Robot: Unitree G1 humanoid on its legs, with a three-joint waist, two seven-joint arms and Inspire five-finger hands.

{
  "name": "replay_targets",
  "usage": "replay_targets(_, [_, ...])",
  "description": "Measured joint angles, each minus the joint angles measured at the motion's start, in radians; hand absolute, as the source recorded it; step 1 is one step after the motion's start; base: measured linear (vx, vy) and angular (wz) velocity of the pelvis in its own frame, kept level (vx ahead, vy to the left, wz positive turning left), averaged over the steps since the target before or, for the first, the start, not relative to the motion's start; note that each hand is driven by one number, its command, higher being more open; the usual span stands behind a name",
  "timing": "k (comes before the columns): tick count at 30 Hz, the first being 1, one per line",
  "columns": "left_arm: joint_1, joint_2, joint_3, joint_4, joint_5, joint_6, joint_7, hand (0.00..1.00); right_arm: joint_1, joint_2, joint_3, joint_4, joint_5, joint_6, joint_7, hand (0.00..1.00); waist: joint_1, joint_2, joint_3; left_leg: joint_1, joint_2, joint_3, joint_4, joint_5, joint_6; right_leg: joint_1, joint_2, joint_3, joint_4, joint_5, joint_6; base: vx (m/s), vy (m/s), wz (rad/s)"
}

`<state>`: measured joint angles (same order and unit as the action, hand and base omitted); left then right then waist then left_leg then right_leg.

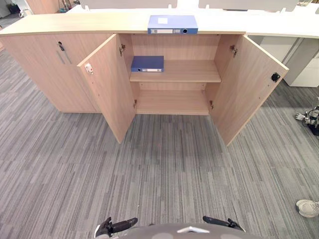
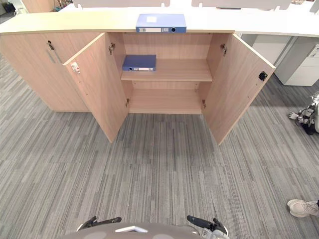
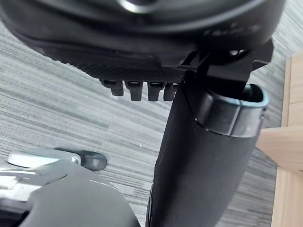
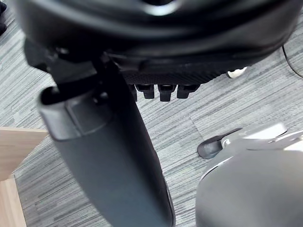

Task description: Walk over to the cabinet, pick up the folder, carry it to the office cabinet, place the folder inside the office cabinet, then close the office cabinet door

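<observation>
A long light-wood cabinet [image 1: 60, 69] stands ahead across the carpet. Its left door [image 1: 107, 89] and right door [image 1: 249, 84] both swing out towards me. A blue folder [image 1: 172, 24] lies flat on the cabinet top, just above the open bay. A second, darker blue folder [image 1: 147, 63] lies at the left end of the middle shelf [image 1: 184, 72]; the bottom shelf is bare. My left hand [image 3: 142, 71] hangs over the carpet with relaxed fingers and holds nothing. My right hand [image 4: 165, 71] hangs the same way, open, far from both folders.
Grey striped carpet [image 1: 164, 169] stretches between me and the cabinet. A person's light shoe [image 1: 308, 207] is at the lower right. Some black and white equipment [image 1: 310, 119] sits on the floor at the right edge, beside white desk units [image 1: 309, 64].
</observation>
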<state>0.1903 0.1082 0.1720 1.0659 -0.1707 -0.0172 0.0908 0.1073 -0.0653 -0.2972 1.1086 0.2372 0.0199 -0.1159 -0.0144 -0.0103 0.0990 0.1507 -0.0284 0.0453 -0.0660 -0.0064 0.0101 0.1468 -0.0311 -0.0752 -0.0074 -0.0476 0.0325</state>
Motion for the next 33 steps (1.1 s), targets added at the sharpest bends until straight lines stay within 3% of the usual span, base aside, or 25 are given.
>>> replay_targets(20, [-0.007,-0.005,0.000,0.001,-0.016,-0.004,0.000,1.00,-0.048,0.030,-0.037,0.001,0.000,-0.001,-0.001,1.00,-0.002,0.004,0.027,0.029,-0.005,0.000,-0.021,0.001,-0.007,0.028,-0.006,-0.006,-0.016,-0.007,0.016,-0.01,-0.008,0.00])
replay_targets(33, [-0.011,0.001,-0.002,-0.003,-0.014,-0.017,0.001,1.00,-0.057,0.034,-0.037,0.003,0.000,0.000,0.001,1.00,0.004,-0.004,0.030,-0.036,0.000,0.058,-0.021,-0.031,0.000,-0.048,0.002,0.047,-0.041,-0.003,0.013,0.01,-0.011,-0.12])
